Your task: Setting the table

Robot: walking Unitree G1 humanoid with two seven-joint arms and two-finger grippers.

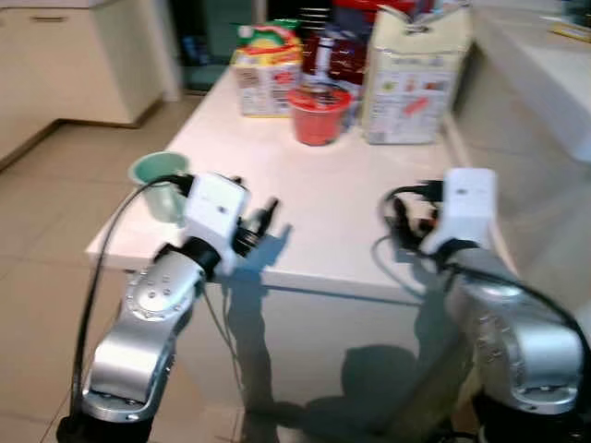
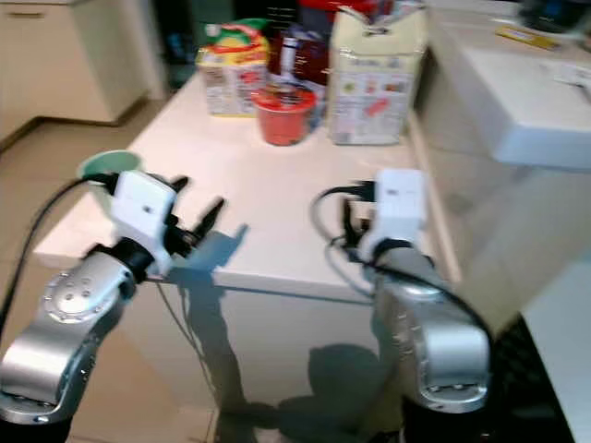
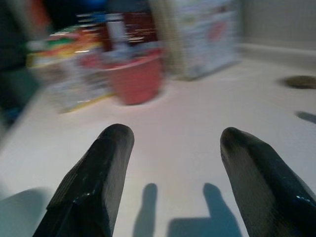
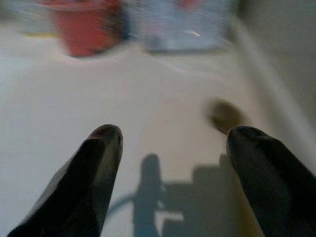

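Tabletop of pale cream laminate (image 1: 323,198) stretches ahead of me, and both my arms reach over its near edge. At the near left corner stands a mint-green plastic cup (image 1: 161,185), upright, just beside my left wrist housing. My left gripper (image 3: 175,173) hovers above the bare surface near that corner with its two black fingers spread wide and nothing between them; their shadows fall on the top below. My right gripper (image 4: 173,173) hangs over the near right part of the tabletop, fingers likewise parted and empty, close to the raised right edge where the top meets a pale wall (image 1: 517,138). A small dark round spot (image 4: 224,114) lies on the surface near that right edge, ahead of my right fingers; it is too blurred to tell what it is.

Along the far edge stand the other things, well apart from both grippers: a red plastic bowl-shaped cup (image 1: 319,113) in the middle, a white carton with a yellow and red printed label (image 1: 268,69) to its left, a tall cream-coloured printed paper bag (image 1: 411,74) to its right, and a dark red package (image 1: 337,46) behind the bowl. Beige floor tiles (image 1: 46,221) show beyond the left edge of the table.
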